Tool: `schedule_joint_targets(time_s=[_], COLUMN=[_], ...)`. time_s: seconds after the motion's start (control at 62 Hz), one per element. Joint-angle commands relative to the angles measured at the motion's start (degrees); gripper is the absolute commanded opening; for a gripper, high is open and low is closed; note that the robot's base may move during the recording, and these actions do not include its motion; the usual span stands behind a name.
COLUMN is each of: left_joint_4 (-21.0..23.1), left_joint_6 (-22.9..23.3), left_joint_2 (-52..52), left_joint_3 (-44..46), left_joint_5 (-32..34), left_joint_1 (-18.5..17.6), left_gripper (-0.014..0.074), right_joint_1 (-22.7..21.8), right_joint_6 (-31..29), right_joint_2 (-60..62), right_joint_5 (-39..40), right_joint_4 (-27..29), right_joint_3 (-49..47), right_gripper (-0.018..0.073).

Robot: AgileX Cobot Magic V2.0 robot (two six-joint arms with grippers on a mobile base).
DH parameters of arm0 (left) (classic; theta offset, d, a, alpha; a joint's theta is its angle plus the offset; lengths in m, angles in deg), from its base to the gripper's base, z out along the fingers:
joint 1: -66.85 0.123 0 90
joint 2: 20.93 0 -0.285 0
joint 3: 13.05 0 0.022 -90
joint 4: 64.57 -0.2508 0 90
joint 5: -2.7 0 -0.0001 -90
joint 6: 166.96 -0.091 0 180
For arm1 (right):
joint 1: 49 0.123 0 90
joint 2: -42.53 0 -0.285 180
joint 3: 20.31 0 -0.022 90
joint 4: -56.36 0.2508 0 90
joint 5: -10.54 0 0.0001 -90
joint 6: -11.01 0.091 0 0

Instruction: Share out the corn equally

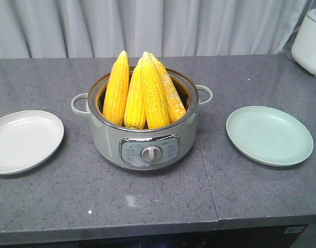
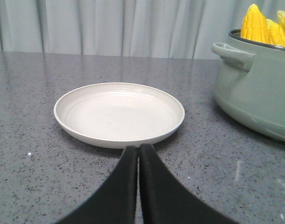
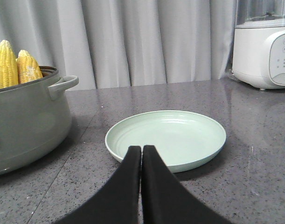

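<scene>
Several yellow cobs of corn (image 1: 142, 95) stand upright in a grey-green cooker pot (image 1: 142, 142) at the table's middle; their tips show as corn (image 2: 263, 25) and corn (image 3: 14, 65) in the wrist views. A white plate (image 1: 23, 140) lies left of the pot and a pale green plate (image 1: 269, 135) lies right. My left gripper (image 2: 138, 148) is shut and empty, just short of the white plate (image 2: 119, 112). My right gripper (image 3: 141, 149) is shut and empty at the near rim of the green plate (image 3: 168, 135). Neither gripper shows in the front view.
A white appliance (image 1: 309, 39) stands at the back right corner, seen as a white appliance (image 3: 263, 46) beyond the green plate. The pot's side handles (image 1: 80, 103) stick out left and right. A grey curtain hangs behind the table. The table's front edge runs well below the pot.
</scene>
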Motion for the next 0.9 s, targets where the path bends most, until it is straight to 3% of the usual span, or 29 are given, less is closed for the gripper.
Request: schedule_joint_targets(time_s=[0.0,0.887], left_joint_4=[0.6,0.6], left_joint_6=[-0.1,-0.1], left_joint_2=[0.2,0.2], left_joint_3=[1.6,1.6], left_joint_5=[4.0,4.0], left_joint_1=[-0.2,-0.2], left_gripper=[-0.0006,-0.0006], right_joint_1=[-0.4,-0.4], right_joint_6=[-0.7,-0.7], right_joint_2=[0.4,0.4], right_joint_5=[4.2,4.2], right_joint_4=[-0.2,-0.2], right_joint_3=[1.0,1.0], right_gripper=[-0.0005,-0.0005])
